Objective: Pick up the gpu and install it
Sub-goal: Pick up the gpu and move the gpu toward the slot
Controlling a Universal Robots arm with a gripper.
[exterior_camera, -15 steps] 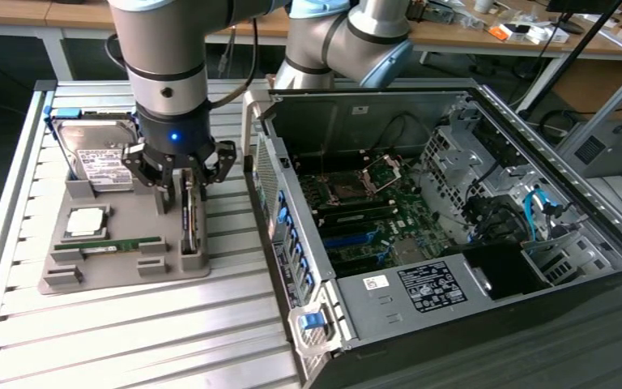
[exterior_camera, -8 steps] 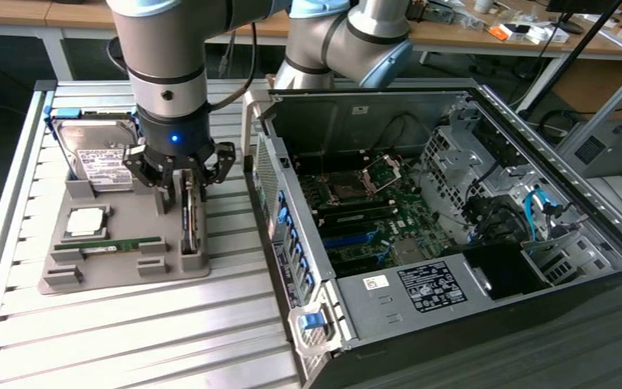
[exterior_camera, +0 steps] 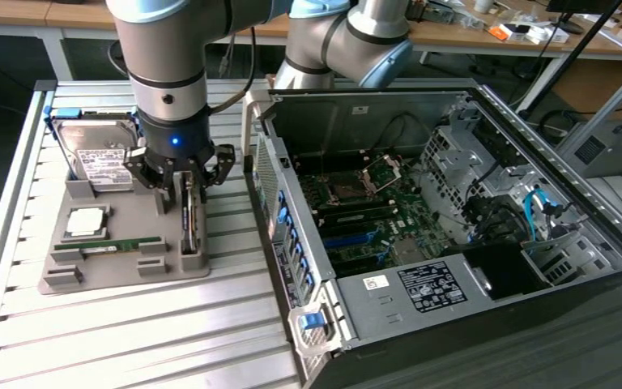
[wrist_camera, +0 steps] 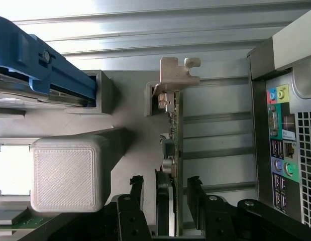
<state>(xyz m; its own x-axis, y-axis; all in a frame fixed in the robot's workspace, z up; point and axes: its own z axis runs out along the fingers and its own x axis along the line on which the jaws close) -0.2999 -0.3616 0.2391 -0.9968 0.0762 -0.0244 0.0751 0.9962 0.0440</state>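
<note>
Grey tray [exterior_camera: 127, 279] w/ gpu [exterior_camera: 190, 231] upright; wrist view: pincer [wrist_camera: 166, 182] astride, gaps 2 sides.

arm [exterior_camera: 165, 65]: silver-grey, pale blue joint caps, small blue light lit at the wrist. gripper [exterior_camera: 185, 194]: black. gpu [exterior_camera: 189, 223]: dark board, green along its edge in the wrist view; bracket [wrist_camera: 178, 73] pale silvery-beige. holder tray [exterior_camera: 127, 275]: plain matte grey; its block [wrist_camera: 67, 173] has fine diagonal print lines. hard drive [exterior_camera: 100, 158]: silver, white label with black print; carrier [wrist_camera: 44, 65] blue. memory stick [exterior_camera: 122, 243]: green. table [exterior_camera: 127, 340]: silvery, ribbed in parallel slats. computer case [exterior_camera: 398, 121]: grey metal, black frame, blue tabs down the side. motherboard [exterior_camera: 381, 215]: green with blue slots. label [exterior_camera: 432, 288]: white. cables [exterior_camera: 538, 207]: light blue. rear ports [wrist_camera: 281, 130]: teal, lime, pink, green, purple.
</note>
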